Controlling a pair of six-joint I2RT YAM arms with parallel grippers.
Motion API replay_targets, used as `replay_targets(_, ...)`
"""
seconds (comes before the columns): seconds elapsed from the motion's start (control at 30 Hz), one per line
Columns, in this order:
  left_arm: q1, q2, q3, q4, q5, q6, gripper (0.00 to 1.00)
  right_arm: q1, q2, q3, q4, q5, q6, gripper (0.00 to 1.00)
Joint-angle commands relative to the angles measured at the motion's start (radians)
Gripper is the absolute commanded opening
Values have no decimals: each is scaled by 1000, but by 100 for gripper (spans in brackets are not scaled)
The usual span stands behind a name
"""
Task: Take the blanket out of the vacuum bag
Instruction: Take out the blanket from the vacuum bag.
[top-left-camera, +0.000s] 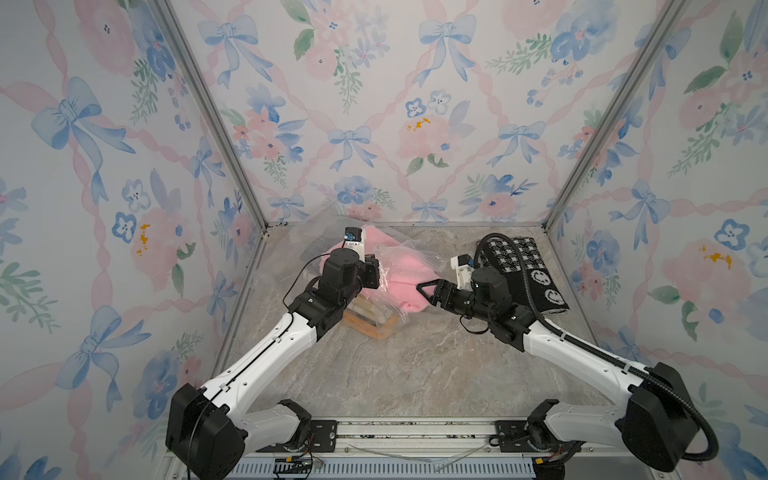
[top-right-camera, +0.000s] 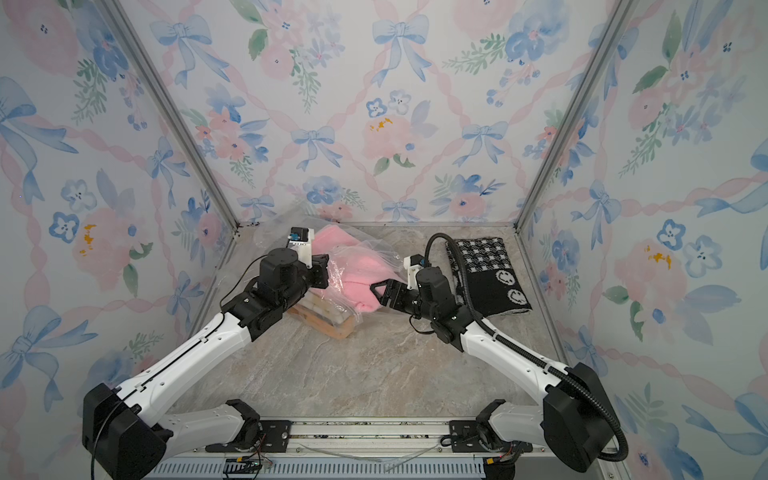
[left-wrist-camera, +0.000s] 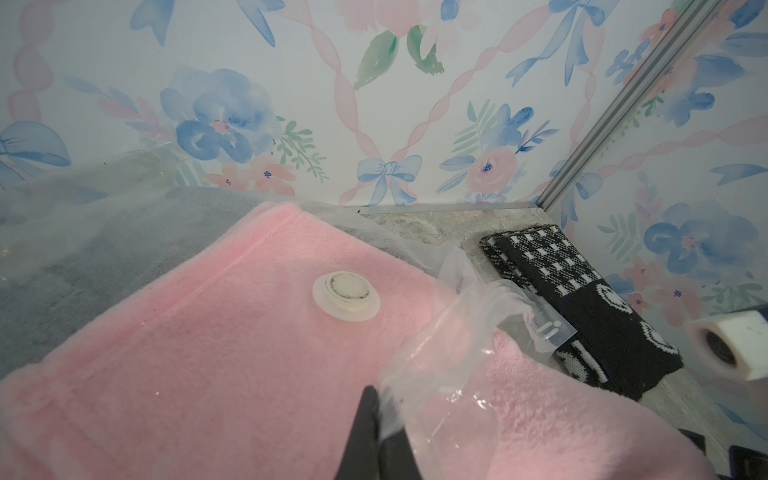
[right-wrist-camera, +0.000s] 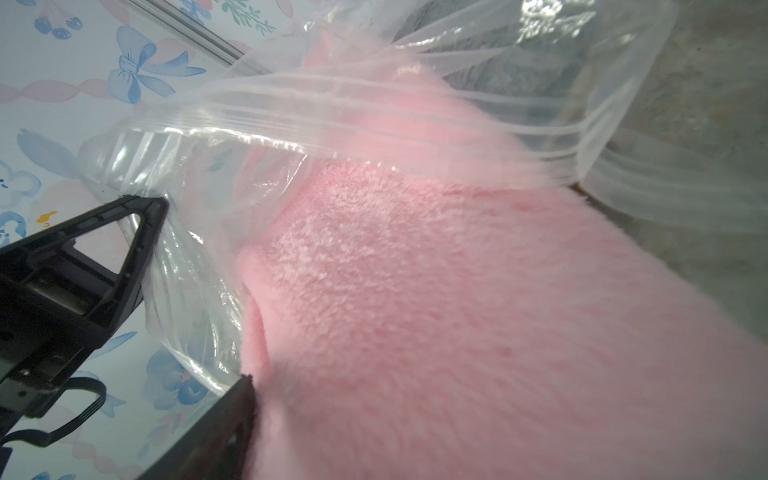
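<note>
In both top views the vacuum bag (top-left-camera: 392, 254) lies toward the back of the table (top-left-camera: 415, 365), left of centre. The pink blanket (top-left-camera: 405, 278) is partly out of its mouth, and the right gripper (top-left-camera: 424, 294) is at the blanket's near end. The left wrist view shows the left gripper (left-wrist-camera: 380, 440) pinched shut on a fold of the bag's film, near the white valve cap (left-wrist-camera: 346, 291) (which lies over pink fleece). In the right wrist view the right gripper's jaws stand wide apart, with bag film and blanket edge between them.
</note>
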Motion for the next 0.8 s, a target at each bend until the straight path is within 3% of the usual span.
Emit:
replay_targets(0.0, 10, -24, 4, 7, -11, 3, 0, -2, 41, 19, 104, -48, 27, 82)
replay_targets(0.2, 9, -25, -3, 11, -9, 0, 0, 14, 114, 101, 103, -71, 23, 77)
replay_targets(0.5, 10, -33, -9, 9, -18, 3, 0, 20, 106, 151, 53, -77, -11, 0)
replay_targets(0.77, 12, -39, 2, 7, -44, 13, 0, 21, -86, 126, -133, -49, -73, 0)
